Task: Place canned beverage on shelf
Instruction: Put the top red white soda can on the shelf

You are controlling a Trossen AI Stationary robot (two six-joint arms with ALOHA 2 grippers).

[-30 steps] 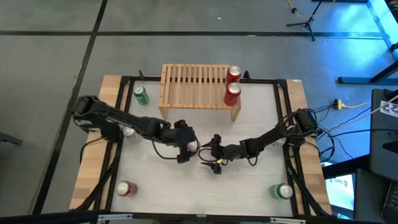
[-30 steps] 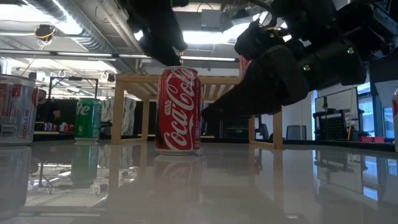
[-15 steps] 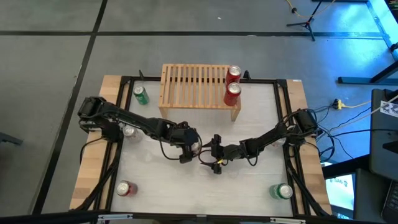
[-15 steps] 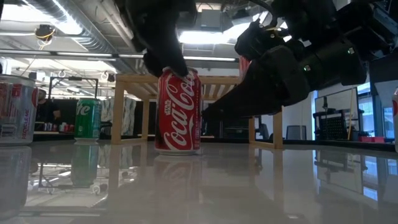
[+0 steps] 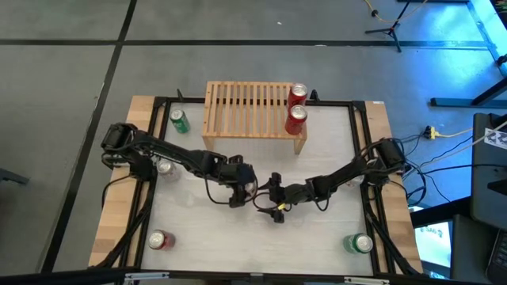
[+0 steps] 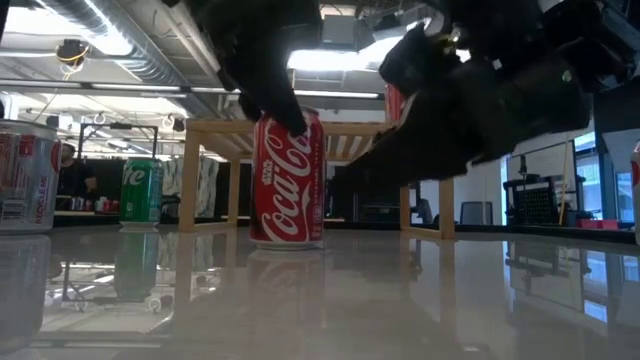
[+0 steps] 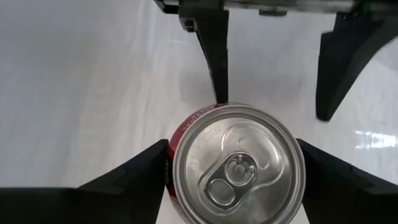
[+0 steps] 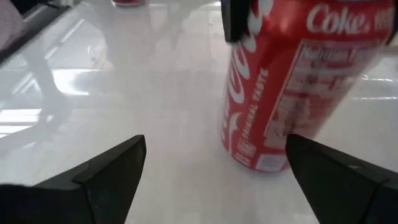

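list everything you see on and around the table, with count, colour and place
low light-wood slatted shelf: 1, pale wood, far edge of the table
red cans on the shelf: 2, red, shelf's right end
red cola can: 1, red, table centre, upright between the left hand's fingers
green can: 1, green, left of the shelf
silver-topped can: 1, colour unclear, left edge under the left arm
red near can: 1, red, near-left corner
green near can: 1, green, near-right corner
left hand: 1, dark, around the cola can
right hand: 1, dark, open, beside the cola can
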